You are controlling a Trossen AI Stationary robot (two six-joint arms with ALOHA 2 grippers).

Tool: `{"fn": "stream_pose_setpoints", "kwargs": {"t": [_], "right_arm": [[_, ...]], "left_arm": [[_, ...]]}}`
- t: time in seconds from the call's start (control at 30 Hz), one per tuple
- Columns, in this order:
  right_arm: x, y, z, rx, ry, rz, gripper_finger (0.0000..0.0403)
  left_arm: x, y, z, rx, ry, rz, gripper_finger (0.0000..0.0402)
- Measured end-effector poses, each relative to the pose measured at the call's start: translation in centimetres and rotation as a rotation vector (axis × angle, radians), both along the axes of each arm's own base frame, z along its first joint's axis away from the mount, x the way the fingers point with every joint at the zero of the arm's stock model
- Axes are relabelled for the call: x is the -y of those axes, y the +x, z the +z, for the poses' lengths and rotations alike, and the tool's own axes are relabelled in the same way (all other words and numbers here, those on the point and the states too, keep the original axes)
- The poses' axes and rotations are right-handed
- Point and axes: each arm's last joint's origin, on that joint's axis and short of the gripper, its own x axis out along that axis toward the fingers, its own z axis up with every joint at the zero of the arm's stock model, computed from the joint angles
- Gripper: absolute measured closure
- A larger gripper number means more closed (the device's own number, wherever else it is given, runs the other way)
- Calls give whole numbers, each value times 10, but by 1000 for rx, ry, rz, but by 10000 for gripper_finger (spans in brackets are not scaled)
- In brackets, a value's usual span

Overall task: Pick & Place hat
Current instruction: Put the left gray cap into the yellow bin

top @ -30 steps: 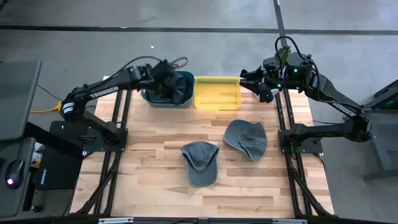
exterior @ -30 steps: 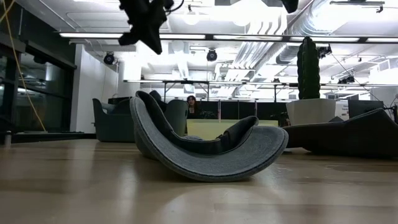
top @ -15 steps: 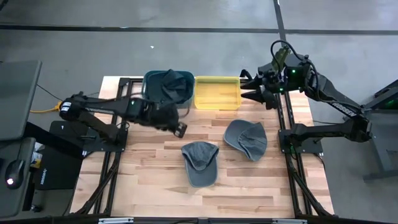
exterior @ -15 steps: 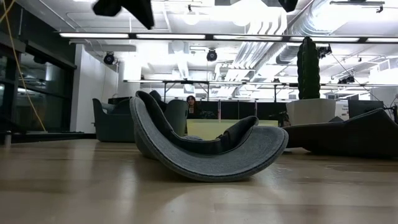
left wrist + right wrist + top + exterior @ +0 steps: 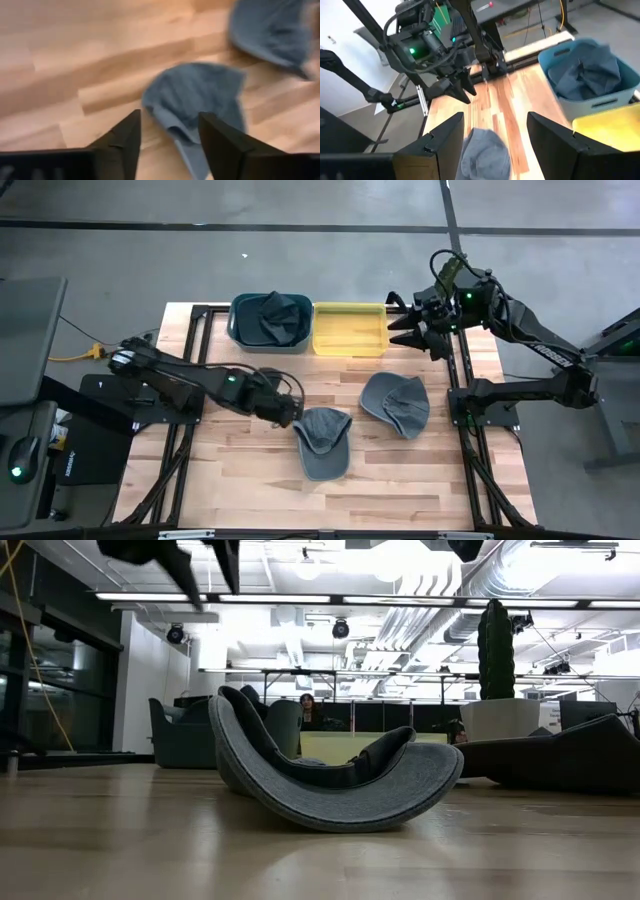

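Fingers of the left gripper point(image 5: 167, 145) stood apart with nothing between them, well above the table point(image 5: 240, 480) and just beside the nearer grey hat point(image 5: 322, 442), which lay upside down near the middle of the boards with its brim toward the front edge. In the left wrist view that hat point(image 5: 197, 95) sat directly ahead of the open fingers, its hollow crown facing up. A second grey hat point(image 5: 396, 402) lay close by toward the right side, apart from the first, and a third hat point(image 5: 271, 317) was slumped inside the blue bin point(image 5: 240, 335) at the back, next to the yellow tray point(image 5: 348, 340), which looked bare. The right gripper point(image 5: 412, 332) hovered beyond the tray's right end, jaws spread and holding nothing. Judged from its sagging folds, the hat would be light, soft cloth that collapses under a pinch, with only the brim fairly stiff. The sensible hold seemed to be the upturned rim of the crown nearest the gripper, one finger inside and one outside; a slack pinch might slip off.
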Motion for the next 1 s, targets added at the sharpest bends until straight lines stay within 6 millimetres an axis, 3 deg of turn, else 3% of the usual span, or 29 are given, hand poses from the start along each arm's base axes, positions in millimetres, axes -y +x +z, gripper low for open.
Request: {"fn": "stream_pose_setpoints", "kwargs": {"t": [0.17,0.33,0.6,0.7,0.8,1.0], "right_arm": [[-1,-2,-6,-57,27,2,192],[-1,-2,-8,-77,36,2,192],[-2,-3,-8,-85,30,6,192],[-2,-3,-9,-88,30,8,192],[-2,-3,-9,-94,29,11,192],[-2,-3,-10,-98,16,18,192]], "left_arm": [[5,19,-26,-104,-115,24,168],[3,38,-47,-154,-176,26,136],[-26,56,-59,-186,-248,3,128],[-43,54,-66,-269,-249,-2,128],[-58,57,-66,-231,-288,-44,128],[-79,55,-106,-206,-485,-103,128]]}}
